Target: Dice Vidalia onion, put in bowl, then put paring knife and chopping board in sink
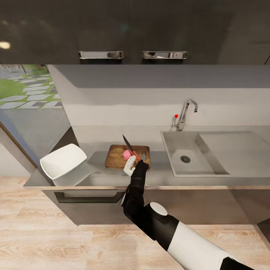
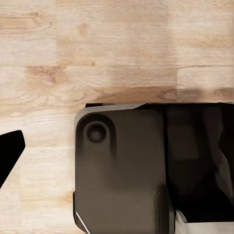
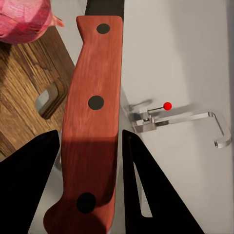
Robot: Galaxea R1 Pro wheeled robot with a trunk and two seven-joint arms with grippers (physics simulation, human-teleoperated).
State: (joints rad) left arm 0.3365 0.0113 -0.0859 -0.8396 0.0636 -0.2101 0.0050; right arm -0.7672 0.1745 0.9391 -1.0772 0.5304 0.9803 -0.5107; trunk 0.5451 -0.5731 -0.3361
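- Overhead, the right gripper point(image 1: 132, 164) holds the paring knife point(image 1: 131, 147) over the chopping board point(image 1: 116, 155), blade angled far-left above the Vidalia onion point(image 1: 127, 153).
- Up close, the right wrist view shows its fingers point(image 3: 29, 190) clamped on the knife's red riveted handle point(image 3: 92, 122), with the tap point(image 3: 180, 117) beyond.
- Left gripper point(image 2: 9, 156): one dark fingertip over wooden floor point(image 2: 117, 44); I cannot tell its state.
- Sink point(image 1: 187, 153) and bowl point(image 1: 63, 163) hold nothing.
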